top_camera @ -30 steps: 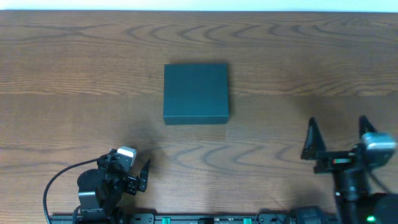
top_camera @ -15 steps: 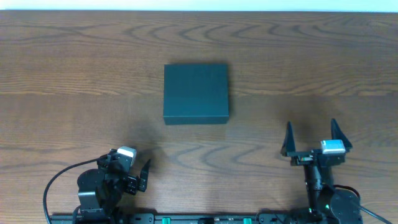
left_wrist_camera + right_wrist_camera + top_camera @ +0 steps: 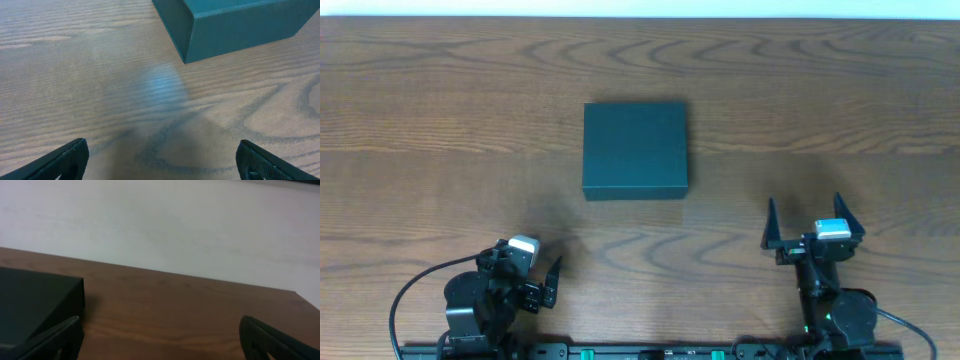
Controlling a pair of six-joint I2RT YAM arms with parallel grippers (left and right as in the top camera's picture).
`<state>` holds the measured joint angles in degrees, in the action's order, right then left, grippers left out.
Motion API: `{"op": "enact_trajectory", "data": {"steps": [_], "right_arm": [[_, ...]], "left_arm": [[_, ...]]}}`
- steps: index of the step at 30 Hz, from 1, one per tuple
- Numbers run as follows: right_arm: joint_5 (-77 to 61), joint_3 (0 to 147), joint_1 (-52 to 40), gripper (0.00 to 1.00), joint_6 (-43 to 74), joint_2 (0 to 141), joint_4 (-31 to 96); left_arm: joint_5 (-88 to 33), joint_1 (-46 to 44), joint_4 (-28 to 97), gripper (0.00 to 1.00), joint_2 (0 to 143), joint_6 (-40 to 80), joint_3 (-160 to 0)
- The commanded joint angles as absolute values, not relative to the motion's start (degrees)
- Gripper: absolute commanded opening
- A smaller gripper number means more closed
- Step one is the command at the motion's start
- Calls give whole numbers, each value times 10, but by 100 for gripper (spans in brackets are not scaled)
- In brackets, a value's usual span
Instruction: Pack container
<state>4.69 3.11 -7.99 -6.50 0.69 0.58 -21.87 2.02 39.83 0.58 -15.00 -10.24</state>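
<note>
The container [image 3: 635, 150] is a dark teal, roughly square box with its lid shut, lying flat on the wooden table near the middle. It also shows at the top of the left wrist view [image 3: 235, 22] and at the left edge of the right wrist view [image 3: 35, 307]. My left gripper [image 3: 552, 280] is open and empty at the front left, well short of the box. My right gripper [image 3: 808, 222] is open and empty at the front right, below and to the right of the box. No snack packets are in view.
The wooden table [image 3: 440, 110] spans the whole overhead view. A pale wall [image 3: 160, 225] rises beyond the table's far edge in the right wrist view. A black cable [image 3: 415, 285] loops beside the left arm's base.
My right arm has swung leftwards and moved down, with its gripper still open. The left arm and the box have not moved.
</note>
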Motion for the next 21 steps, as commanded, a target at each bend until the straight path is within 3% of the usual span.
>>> {"op": "enact_trajectory", "data": {"steps": [1, 21], "right_arm": [[45, 18, -75, 99, -69, 3, 4], [58, 3, -76, 99, -69, 3, 36]], "left_arm": [[-221, 18, 399, 95, 3, -148, -99], [-221, 18, 399, 95, 3, -148, -99]]}}
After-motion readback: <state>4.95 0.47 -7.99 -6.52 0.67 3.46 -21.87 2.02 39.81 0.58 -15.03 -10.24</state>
